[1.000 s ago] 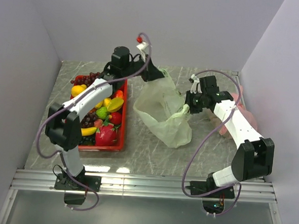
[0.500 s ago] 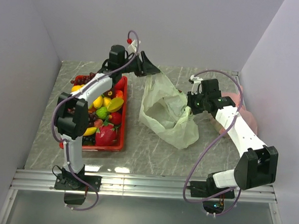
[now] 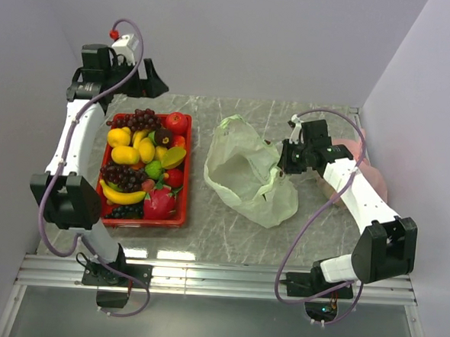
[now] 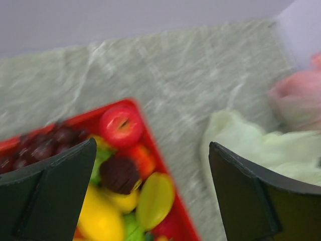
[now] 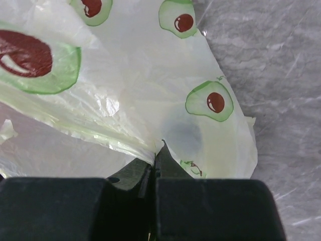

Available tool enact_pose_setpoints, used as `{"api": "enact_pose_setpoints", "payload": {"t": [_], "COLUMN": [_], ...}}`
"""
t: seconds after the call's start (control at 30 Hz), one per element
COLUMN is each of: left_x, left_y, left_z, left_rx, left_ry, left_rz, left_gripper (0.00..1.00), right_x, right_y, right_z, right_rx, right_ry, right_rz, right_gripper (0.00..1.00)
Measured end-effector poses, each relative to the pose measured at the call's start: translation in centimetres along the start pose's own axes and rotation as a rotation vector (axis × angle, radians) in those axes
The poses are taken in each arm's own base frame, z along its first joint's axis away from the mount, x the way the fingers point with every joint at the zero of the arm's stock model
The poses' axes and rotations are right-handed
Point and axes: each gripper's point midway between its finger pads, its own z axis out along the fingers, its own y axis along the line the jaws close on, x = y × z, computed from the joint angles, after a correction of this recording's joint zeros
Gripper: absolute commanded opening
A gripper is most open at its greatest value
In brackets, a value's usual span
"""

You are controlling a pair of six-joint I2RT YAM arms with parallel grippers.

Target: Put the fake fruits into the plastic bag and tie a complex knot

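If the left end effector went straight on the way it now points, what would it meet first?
Probably the fake fruits in the red tray, around the red apple, though depth is unclear.

Lab test cell (plain pale walls [image 3: 256, 40]) enclosing a marble-look table [image 3: 229, 222].

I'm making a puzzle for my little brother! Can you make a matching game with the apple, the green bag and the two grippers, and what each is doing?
Column one:
1. apple
2. bag
3. left gripper
4. right gripper

Column two:
A. shut on the bag
B. open, holding nothing
C. in the red tray
D. lying beside the tray, mouth open

Pairs: 1-C, 2-D, 3-B, 4-A
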Motion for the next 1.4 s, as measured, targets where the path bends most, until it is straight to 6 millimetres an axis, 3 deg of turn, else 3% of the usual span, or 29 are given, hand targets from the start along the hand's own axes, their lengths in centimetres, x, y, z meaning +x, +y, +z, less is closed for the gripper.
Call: {"api": "enact_pose_setpoints", "payload": {"t": [0.07,0.33,0.5,0.77,1.07,1.4], "left_x": [1.7,12.2,16.7,18.5,20.3,20.4], "left_y": [1.6,7.5,9.0,10.5,10.8,11.8], "left_z": [-1.2,-7.4,-9.2,-9.9,-8.0,-6.9], "left_rx": [-0.075,-0.279,-0.321,-0.412,-0.512,-0.556], "left_ry": [0.061,0.415,0.575,0.636,0.635,0.617], "left_rz": [0.033,0.167,0.210,0.189,0.128,0.104], "left_gripper": [0.99,0.99,0.99,0.99,0.99,1.00], "right_x": [0.3,0.7,0.6,0.8,0.8,0.1], "right_y": [-0.1,-0.3,-0.2,-0.2,0.2,1.6], "right_z": [0.1,0.0,-0.1,-0.3,-0.4,-1.0], "right_rx": [0.003,0.017,0.013,0.008,-0.028,-0.105], "right_ry": [0.014,0.038,0.037,0.049,0.051,0.068], "right_rz": [0.015,0.021,0.013,0.010,0.007,-0.044], "right_gripper": [0.00,0.00,0.00,0.00,0.00,0.00]}}
